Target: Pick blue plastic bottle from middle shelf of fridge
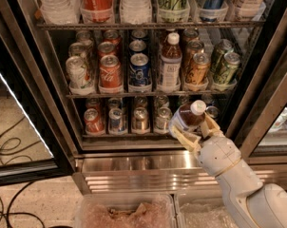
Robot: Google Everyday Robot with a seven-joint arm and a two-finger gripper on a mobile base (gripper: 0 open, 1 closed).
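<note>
My gripper (195, 128) is shut on a small blue plastic bottle (187, 117) with a white cap and dark brown drink. It holds the bottle tilted, out in front of the fridge's (274, 75) bottom rack, to the right of centre. The middle shelf (134, 94) is above and behind it. A second bottle of the same kind (169, 61) stands upright on that shelf among the cans. My white arm (229, 170) reaches in from the lower right.
A red Coke can (110, 72), a blue Pepsi can (139, 69) and green cans (226, 66) line the middle shelf. The open glass door (20, 108) hangs at left. The steel base panel (134, 177) and clear bins (124, 212) lie below. Cables (5, 146) cross the floor.
</note>
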